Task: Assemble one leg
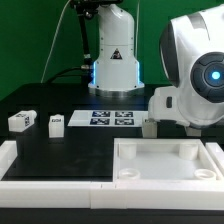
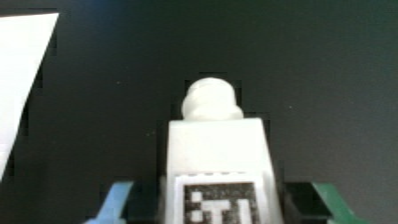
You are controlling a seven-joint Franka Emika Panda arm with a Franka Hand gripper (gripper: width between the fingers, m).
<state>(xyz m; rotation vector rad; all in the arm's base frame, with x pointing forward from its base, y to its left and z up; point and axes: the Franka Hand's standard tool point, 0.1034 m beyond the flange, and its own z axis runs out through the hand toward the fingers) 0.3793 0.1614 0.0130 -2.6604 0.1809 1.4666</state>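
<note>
My gripper (image 2: 222,205) is shut on a leg (image 2: 221,150), a white stubby block with a black-and-white tag on its face and a rounded peg end pointing away from me. In the exterior view the gripper (image 1: 150,122) holds this leg (image 1: 148,127) low over the black table, just behind the far edge of the large white tray-like piece (image 1: 165,150). Two more legs lie on the table at the exterior view's left, one (image 1: 22,121) near the edge and one (image 1: 56,123) beside it.
The marker board (image 1: 112,118) lies at the middle back of the table. A white raised border (image 1: 50,172) runs along the front and left. The arm's base (image 1: 113,60) stands behind. A white edge (image 2: 18,90) shows in the wrist view.
</note>
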